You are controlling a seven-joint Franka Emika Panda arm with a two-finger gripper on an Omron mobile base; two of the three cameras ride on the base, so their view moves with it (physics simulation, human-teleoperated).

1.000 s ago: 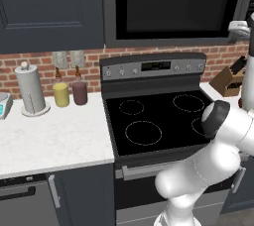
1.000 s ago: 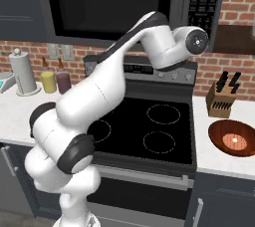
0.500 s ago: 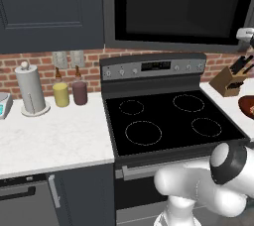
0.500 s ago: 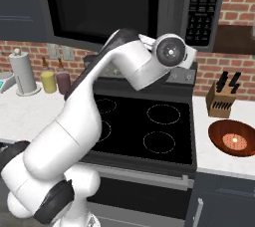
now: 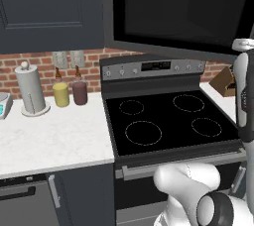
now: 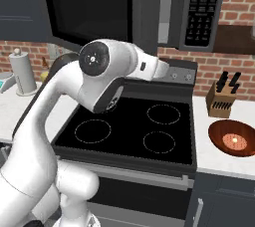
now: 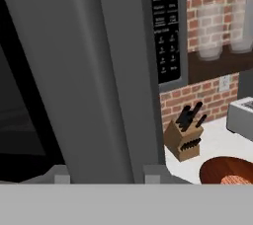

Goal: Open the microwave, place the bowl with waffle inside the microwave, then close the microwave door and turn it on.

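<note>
bowl [image 6: 237, 138] on counter, toaster [image 7: 240, 114] beyond

Dark-gray microwave door [image 6: 89, 9], reddish-brown bowl [image 6: 234, 138], orange-tan waffle [image 6: 234, 142].

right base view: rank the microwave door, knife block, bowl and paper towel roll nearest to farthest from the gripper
From the gripper:
1. microwave door, its free edge right at the gripper.
2. knife block and bowl, both on the right counter; too close to call.
3. paper towel roll, on the far left counter.
</note>
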